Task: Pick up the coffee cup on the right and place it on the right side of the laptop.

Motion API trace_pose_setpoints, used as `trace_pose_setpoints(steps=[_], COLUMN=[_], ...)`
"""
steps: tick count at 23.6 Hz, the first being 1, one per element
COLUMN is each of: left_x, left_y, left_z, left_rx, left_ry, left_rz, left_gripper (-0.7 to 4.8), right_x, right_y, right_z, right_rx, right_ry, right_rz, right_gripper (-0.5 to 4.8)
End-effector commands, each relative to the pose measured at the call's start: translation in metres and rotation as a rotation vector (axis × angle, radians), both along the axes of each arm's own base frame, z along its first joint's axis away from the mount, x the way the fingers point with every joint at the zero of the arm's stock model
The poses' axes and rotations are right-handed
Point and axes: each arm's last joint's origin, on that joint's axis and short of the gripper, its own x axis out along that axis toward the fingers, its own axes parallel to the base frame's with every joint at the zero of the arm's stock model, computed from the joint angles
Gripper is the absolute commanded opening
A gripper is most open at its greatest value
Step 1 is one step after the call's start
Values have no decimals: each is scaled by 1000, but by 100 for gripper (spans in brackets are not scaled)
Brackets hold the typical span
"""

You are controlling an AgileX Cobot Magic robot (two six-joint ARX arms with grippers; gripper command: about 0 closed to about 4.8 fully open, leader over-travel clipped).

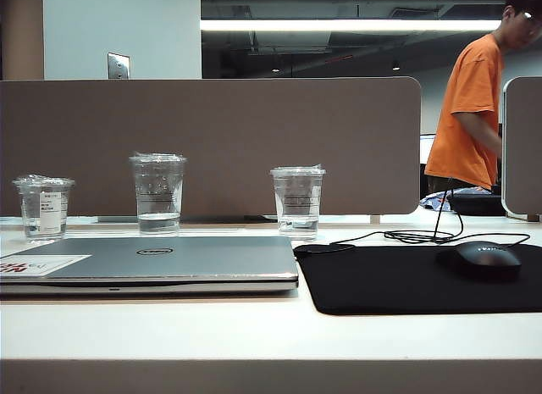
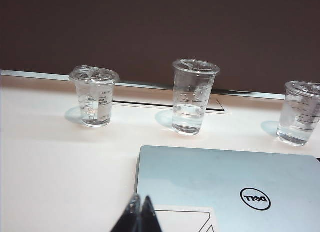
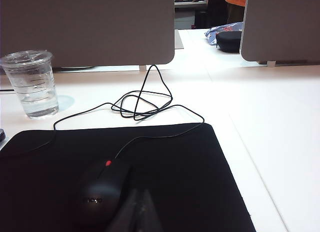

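Note:
The coffee cup [image 1: 297,202] is the rightmost of three clear cups, lined with dark rings and holding a little clear liquid. It stands behind the far right corner of the closed silver Dell laptop [image 1: 169,263], and shows too in the left wrist view [image 2: 300,112] and right wrist view [image 3: 32,83]. My left gripper [image 2: 141,198] is shut with nothing in it, tips together over the laptop's [image 2: 225,187] near corner. My right gripper [image 3: 141,193] is shut and empty above the black mouse pad, well short of the cup. Neither gripper shows in the exterior view.
A short labelled cup [image 1: 44,207] and a taller cup [image 1: 157,192] stand further left. A black mouse pad [image 1: 406,280] with a mouse [image 1: 484,258] and a looped cable [image 1: 423,233] lies right of the laptop. A grey partition [image 1: 212,140] closes the back; a person in orange [image 1: 470,106] stands behind.

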Motion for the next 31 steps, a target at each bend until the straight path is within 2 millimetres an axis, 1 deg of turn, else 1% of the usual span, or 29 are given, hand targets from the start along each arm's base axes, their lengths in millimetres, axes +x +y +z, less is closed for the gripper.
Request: trace_pose_setpoints(steps=[1,4,12,14,15,16,18,21,24,26,27,31], left_x=[0,0,0,-1,-2,-3,-5,-7,-6,-2,2,17], left_y=[0,0,0,0,0,1,1,1,1,0,-1,-5], left_z=[2,2,2,5,10,16,24,35,48,62,71,91], left_rx=[52,107,107,100,65,36,5,-10,-8,-6,-3,3], left_ry=[-13,-14,-15,-24,-36,-51,-66,-62,-43,-31,-17,7], left_rz=[5,8,8,9,10,15,26,25,9,-13,-41,-119], left_gripper=[-6,-5,-6,-6,-5,-5,-6,-6,-6,-6,-6,-5], right_x=[0,0,0,-1,-2,-4,-7,-9,-6,2,11,40], right_y=[0,0,0,0,0,0,0,0,0,1,3,7], right_z=[1,2,3,7,14,25,38,56,76,92,101,114], right_rx=[0,0,-30,-29,-28,-28,-27,-27,-28,-30,-33,-37], right_ry=[-21,-40,-39,-53,-73,-100,-129,-150,-149,-156,-166,-145], right_rz=[1,1,-3,-3,-3,-4,-5,-4,5,42,82,181], right_gripper=[-1,-1,-1,-1,-2,-2,-2,-2,-2,-2,-2,-2])
